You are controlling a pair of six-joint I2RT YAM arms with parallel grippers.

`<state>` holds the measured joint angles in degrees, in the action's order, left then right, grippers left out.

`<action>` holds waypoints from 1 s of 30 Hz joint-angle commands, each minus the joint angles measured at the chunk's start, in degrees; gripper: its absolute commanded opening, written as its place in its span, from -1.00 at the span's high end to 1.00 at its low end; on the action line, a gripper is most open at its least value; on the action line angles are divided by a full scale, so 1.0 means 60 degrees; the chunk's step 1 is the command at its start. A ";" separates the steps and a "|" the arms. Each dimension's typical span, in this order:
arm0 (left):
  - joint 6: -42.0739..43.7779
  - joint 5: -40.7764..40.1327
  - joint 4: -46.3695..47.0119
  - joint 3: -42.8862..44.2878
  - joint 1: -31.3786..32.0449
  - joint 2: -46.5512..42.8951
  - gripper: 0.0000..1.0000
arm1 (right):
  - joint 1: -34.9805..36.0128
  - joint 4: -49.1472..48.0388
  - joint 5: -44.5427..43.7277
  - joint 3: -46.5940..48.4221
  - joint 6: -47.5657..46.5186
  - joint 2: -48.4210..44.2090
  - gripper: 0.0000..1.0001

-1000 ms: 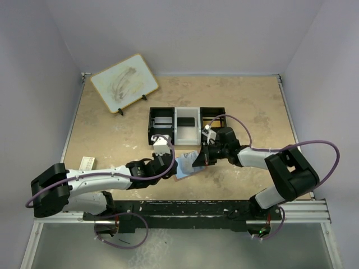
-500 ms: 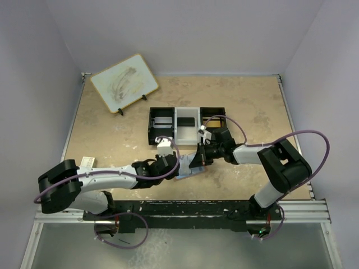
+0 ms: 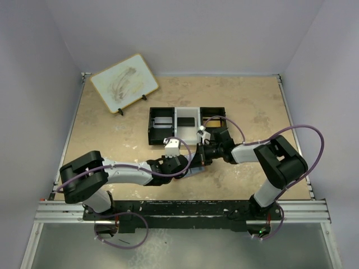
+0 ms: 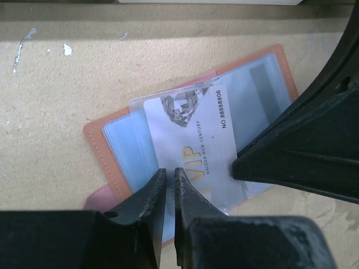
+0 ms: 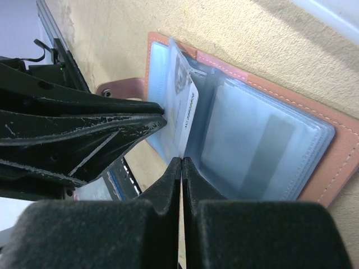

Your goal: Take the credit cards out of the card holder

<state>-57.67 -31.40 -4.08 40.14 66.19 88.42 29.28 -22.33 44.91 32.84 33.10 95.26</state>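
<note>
Touching the credit card [image 4: 190, 134] at its edges, left end effector [image 4: 170, 175] and right end effector [image 5: 181, 163] are both closed.

Reddish-brown card holder [image 4: 99, 147] open flat, pale VIP credit card [image 4: 189, 130] angled across its sleeves

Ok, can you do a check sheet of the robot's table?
Surface: tan mottled table.
Job's things: brown card holder lying open; white VIP card partly out of a clear sleeve.
Clutter: black-white-black tray, dark item in its middle; white board with wooden rim, far left.
Grippers: left gripper with its tips at the card's left side; right gripper shut, tip at the holder beside the card.
Cables: purple cables in loose loops, left and right.
Surroundings: pale walls on three sides; metal rail at the near edge.
</note>
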 commanded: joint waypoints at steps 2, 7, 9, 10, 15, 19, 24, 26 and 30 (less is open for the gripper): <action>-0.0423 -0.0596 -0.0093 0.0039 0.0043 0.0178 0.86 | -0.0245 -0.0210 -0.0066 -0.0199 0.0190 -0.0305 1.00; -0.0467 -0.0584 -0.0091 -0.0082 0.0042 0.0113 0.90 | -0.0396 -0.0182 -0.0225 -0.0242 0.0134 -0.0490 1.00; -0.0480 -0.0575 -0.0087 -0.0097 0.0042 0.0091 0.92 | -0.0385 -0.0373 -0.0334 -0.0272 0.0336 -0.0488 1.00; -0.0465 -0.0569 -0.0059 -0.0111 0.0040 0.0071 0.92 | -0.0373 -0.0788 -0.0434 -0.0337 0.0479 -0.0515 1.00; -0.0350 -0.0485 -0.0038 -0.0073 0.0042 0.0114 0.95 | -0.0319 -0.1971 -0.0409 -0.0642 0.1300 -0.0501 0.61; -0.0349 -0.0451 -0.0027 -0.0066 0.0042 0.0102 0.96 | -0.0010 -0.2220 -0.0504 -0.0474 0.1459 -0.0172 0.54; -0.0387 -0.0494 -0.0096 -0.0082 0.0042 -0.0010 0.96 | 0.0210 -0.3009 -0.0661 -0.0460 0.1880 0.0209 0.61; -0.0418 -0.0495 -0.0111 -0.0114 0.0046 -0.0071 0.96 | 0.0217 -0.2926 -0.0934 -0.0489 0.1933 0.0099 0.74; -0.0466 -0.0577 -0.0165 -0.0220 0.0042 -0.0214 0.97 | 0.0165 -0.2033 -0.1397 -0.0607 0.1838 -0.0647 1.00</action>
<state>-59.48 -33.50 -4.16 39.77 66.19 88.84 30.39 -36.14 40.10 29.23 43.72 95.90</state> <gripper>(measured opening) 0.019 0.019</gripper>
